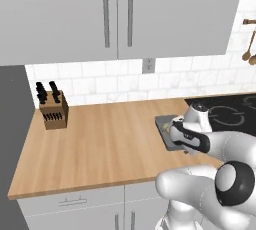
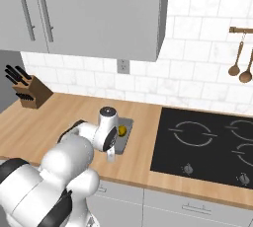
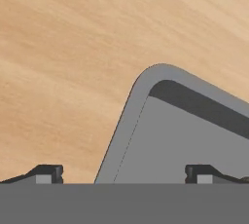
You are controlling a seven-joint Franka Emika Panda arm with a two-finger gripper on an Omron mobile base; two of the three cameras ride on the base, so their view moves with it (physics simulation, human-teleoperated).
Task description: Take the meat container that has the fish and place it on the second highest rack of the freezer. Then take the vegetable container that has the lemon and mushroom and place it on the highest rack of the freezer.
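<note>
The gripper (image 3: 124,173) hangs with jaws wide apart, straddling the grey vegetable container's (image 3: 194,140) rim, holding nothing. It sits near the counter's (image 1: 100,144) front edge beside the cooktop (image 2: 207,142), lemon (image 2: 122,131) inside. Bare wood stretches toward the knife block (image 1: 53,110).

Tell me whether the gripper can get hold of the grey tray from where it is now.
Probably yes. The gripper is open and sits low over the tray, with one fingertip outside the rim and the other over the inside. Nothing stands between them on the wooden counter.
</note>
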